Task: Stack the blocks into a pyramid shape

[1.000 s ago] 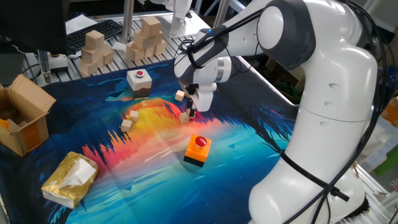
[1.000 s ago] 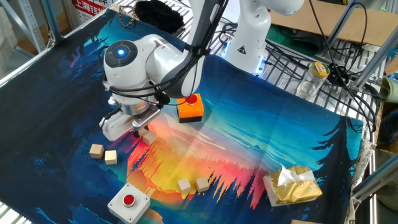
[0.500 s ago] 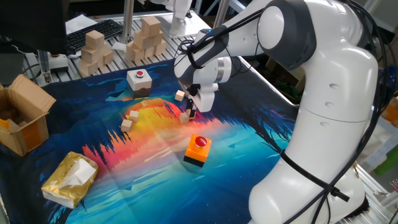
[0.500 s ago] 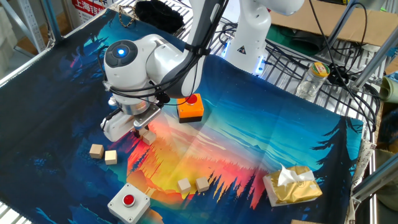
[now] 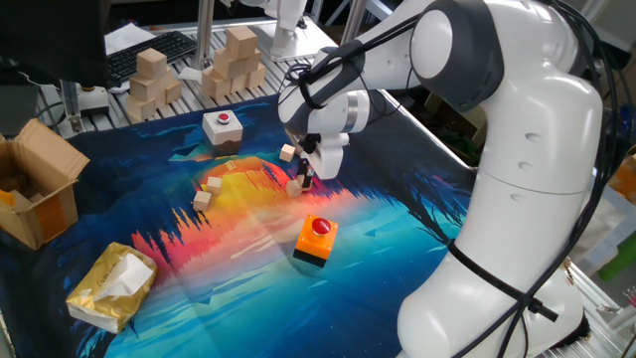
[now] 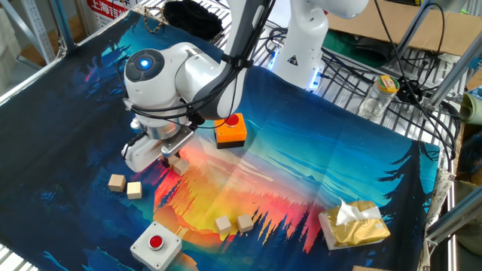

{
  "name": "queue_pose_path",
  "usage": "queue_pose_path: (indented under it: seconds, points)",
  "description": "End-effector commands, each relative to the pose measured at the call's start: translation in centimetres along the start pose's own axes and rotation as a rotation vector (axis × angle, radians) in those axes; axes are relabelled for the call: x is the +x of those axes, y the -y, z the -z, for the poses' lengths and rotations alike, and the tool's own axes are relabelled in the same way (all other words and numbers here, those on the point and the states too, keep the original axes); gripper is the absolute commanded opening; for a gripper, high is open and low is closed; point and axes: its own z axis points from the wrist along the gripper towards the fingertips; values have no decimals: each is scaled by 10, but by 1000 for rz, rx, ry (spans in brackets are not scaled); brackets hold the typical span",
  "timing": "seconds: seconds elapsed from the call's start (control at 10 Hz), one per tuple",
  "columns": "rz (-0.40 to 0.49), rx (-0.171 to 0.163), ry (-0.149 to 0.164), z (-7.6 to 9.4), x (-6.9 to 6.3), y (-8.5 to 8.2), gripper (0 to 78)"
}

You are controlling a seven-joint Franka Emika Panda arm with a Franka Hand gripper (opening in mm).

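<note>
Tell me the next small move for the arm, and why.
Probably lift the tool straight up a little. It sits low over one small block on the cloth, apparently with the jaws closed on it. Another block lies right against that one and the others lie apart in two pairs, nothing stacked on the cloth yet, so this one needs carrying to a pair.

The big, round white robot arm [image 5: 517, 149] has smooth shiny parts, dark grey rings at its joints, black cables and a small blue light [image 6: 142, 62].
</note>
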Motion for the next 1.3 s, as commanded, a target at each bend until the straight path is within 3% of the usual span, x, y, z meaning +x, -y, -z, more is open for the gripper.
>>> queue_pose_path:
  seconds: [0.1,0.8,1.3]
  points:
    - [2,8,-10,-1,0,-2,11]
    - [37,49,-9,-5,-1,1,11]
    - [7,31,-11,-5,-1,0,11]
